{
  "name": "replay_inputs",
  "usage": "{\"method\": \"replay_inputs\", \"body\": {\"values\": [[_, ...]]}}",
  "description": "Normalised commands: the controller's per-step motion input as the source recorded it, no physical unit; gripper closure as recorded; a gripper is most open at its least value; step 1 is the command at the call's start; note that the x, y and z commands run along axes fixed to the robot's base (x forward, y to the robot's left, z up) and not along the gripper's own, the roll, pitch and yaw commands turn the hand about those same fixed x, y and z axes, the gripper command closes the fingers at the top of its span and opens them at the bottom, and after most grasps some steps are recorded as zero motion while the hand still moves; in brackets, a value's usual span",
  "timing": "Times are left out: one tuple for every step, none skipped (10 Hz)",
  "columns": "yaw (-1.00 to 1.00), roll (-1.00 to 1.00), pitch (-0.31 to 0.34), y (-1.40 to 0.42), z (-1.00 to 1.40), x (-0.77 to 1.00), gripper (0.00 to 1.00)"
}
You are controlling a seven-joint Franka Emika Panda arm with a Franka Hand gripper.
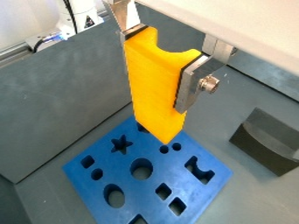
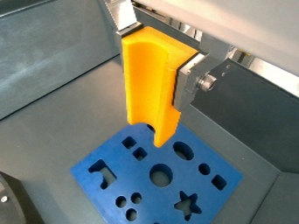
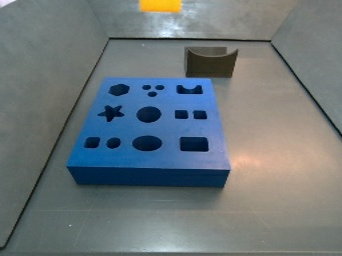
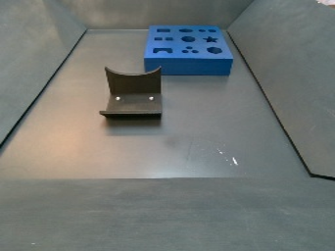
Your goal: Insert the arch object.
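The arch object [image 1: 152,96] is a bright orange bar with a semicircular groove down one face. It hangs upright in my gripper [image 1: 160,61], which is shut on its upper part; both wrist views show this [image 2: 146,87]. Its lower end is above the blue board [image 1: 93,171], near one edge, not touching it. The board has several shaped holes, one of them arch-shaped [image 3: 194,89]. In a side view only a bit of the orange piece [image 3: 160,5] shows, high above the far end of the bin.
The dark fixture [image 3: 210,62] stands on the grey floor just beyond the board; it also shows in the wrist view [image 1: 271,140] and the side view [image 4: 131,96]. Sloping grey walls [image 3: 60,120] enclose the floor.
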Motion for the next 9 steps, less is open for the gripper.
{"method": "replay_inputs", "body": {"values": [[-0.07,-0.1,0.026,0.29,-0.95,0.33,1.0],[-0.1,-0.09,0.034,0.31,-0.95,0.34,1.0],[-0.09,-0.08,0.037,0.32,-0.96,0.35,1.0],[-0.07,-0.06,0.039,0.34,-0.99,0.36,1.0],[-0.03,0.0,0.0,0.33,-1.0,0.17,1.0],[-0.06,0.0,0.0,0.37,-1.0,0.15,1.0],[-0.05,0.0,0.0,0.37,-1.0,0.19,1.0],[-0.04,-0.01,-0.01,0.35,-1.0,0.23,1.0],[-0.05,0.0,-0.019,0.35,-1.0,0.25,1.0]]}}
